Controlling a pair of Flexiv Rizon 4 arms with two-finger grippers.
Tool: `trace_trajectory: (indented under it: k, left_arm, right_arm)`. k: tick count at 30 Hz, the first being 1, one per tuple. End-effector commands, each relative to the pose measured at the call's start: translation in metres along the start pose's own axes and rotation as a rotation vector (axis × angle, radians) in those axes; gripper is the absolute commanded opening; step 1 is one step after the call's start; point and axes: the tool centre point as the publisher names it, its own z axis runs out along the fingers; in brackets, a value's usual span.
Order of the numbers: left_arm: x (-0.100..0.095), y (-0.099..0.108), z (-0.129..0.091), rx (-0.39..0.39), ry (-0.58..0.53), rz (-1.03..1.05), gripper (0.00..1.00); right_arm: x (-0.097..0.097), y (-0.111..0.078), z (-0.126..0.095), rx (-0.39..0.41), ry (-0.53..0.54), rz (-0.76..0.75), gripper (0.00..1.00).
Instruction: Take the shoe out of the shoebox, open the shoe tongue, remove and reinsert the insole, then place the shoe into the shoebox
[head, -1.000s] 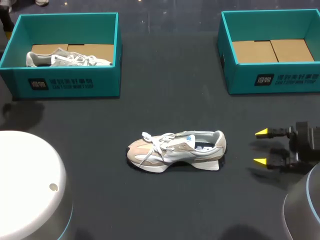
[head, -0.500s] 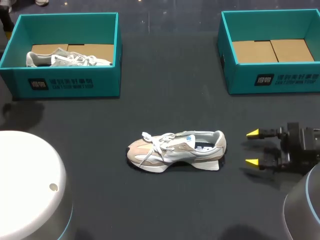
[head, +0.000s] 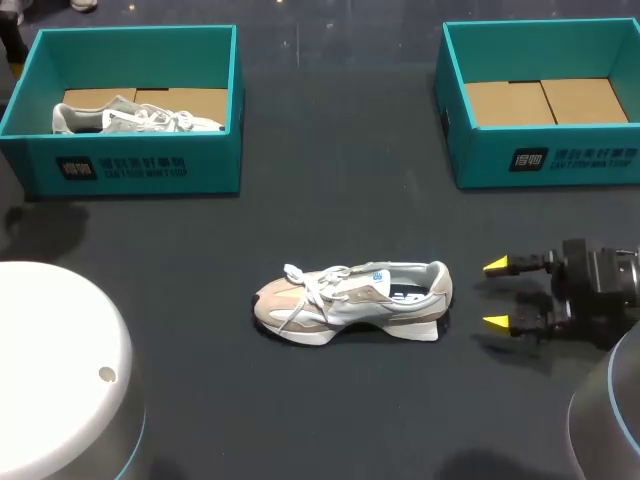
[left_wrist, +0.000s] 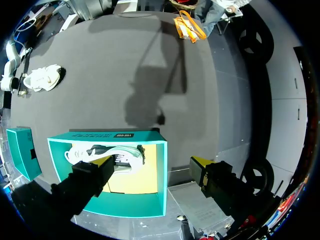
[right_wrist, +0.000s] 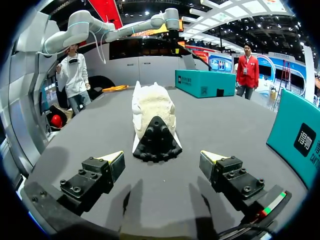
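Shoe (head: 352, 300) upright on its sole, toe pointing left, heel facing spread right gripper (head: 496, 294); left gripper (left_wrist: 151, 162) also spread

Dark matte tabletop (head: 330, 200), bare black surface, overhead light, soft shadows falling across it

Beige/grey shoe (head: 352, 300) upright on sole (toe to L), well apart from open teal shoebox (head: 480, 160) at R.
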Motion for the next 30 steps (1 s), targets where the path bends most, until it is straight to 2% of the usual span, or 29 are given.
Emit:
trace_trajectory:
  k: [1,8,30]
  left_arm:
    - [0.000,0.000,0.000,0.000,0.002,0.001,1.00]
    - [0.000,0.000,0.000,0.000,0.002,0.001,1.00]
    - [0.000,0.000,0.000,0.000,0.002,0.001,1.00]
  right_arm:
    - [-0.009,0.000,0.021,0.005,0.025,0.003,1.00]
    - [-0.008,0.002,0.035,0.029,0.048,-0.005,1.00]
    - [0.001,0.008,0.060,0.008,0.061,-0.038,1.00]
